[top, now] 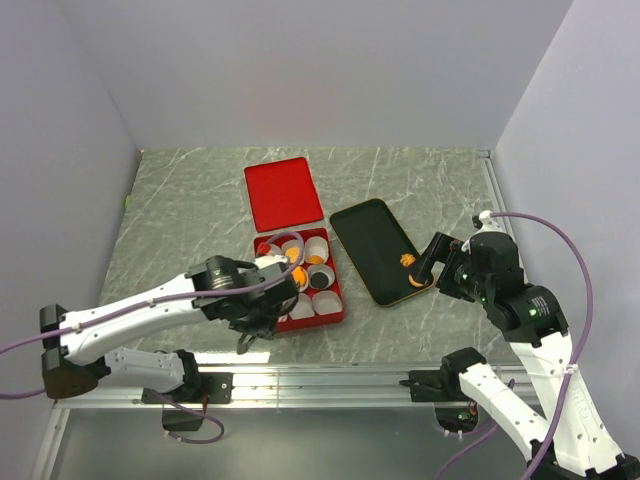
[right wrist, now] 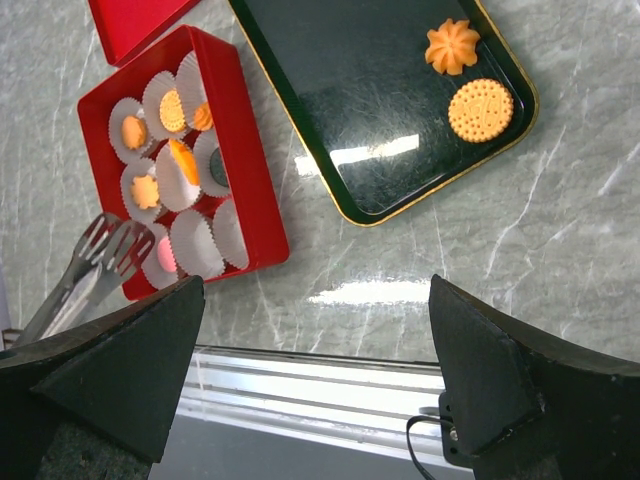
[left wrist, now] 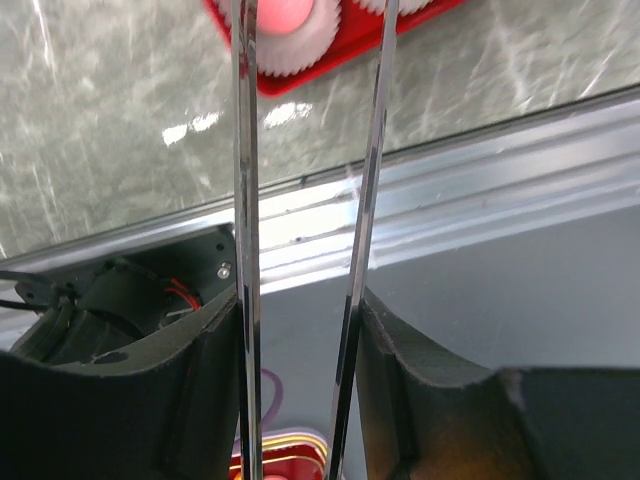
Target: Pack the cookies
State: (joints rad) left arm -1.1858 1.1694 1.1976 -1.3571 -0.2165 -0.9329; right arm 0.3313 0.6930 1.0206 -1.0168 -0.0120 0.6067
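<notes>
Currently left fingers (left wrist: pixel 200 400) clench tongs (left wrist: pixel 245 200), tips beside the pink cookie (right wrist: pixel 167 258) in the box (right wrist: pixel 255 160); orange cookies (right wrist: pixel 172 110) sit in its cups (right wrist: pixel 195 245), two more on the tray (right wrist: pixel 350 100) beside it; right fingers (right wrist: pixel 500 370) spread, empty.

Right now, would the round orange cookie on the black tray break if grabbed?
Probably stiff but crumbly: the round orange cookie looks thin with a dotted edge, so hard squeezing might snap it. It lies flat on the glossy black tray, so a push likely slides it.
</notes>
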